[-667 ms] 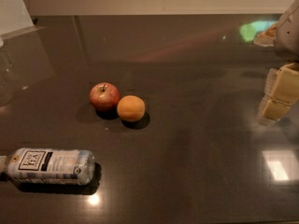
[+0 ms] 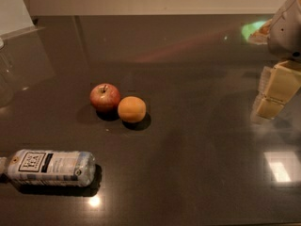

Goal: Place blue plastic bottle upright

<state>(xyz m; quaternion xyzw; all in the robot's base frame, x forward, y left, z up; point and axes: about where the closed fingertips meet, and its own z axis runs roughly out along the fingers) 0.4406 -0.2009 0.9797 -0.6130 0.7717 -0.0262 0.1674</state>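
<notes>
The blue plastic bottle (image 2: 51,167) lies on its side on the dark table (image 2: 188,173) at the front left. Its cap end points left and is cut off by the frame edge, and its ribbed base points right. The label with a dark text panel faces up. My gripper (image 2: 275,92), cream-coloured, hangs above the table at the far right. It is far from the bottle and holds nothing that I can see.
A red apple (image 2: 105,97) and an orange (image 2: 131,108) sit touching near the table's middle. A clear glass vessel (image 2: 4,79) stands at the left edge. A white board (image 2: 14,8) leans at the back left. Light glints mark the table at the right.
My gripper has shifted slightly to the left. The bottle, apple and orange have not moved.
</notes>
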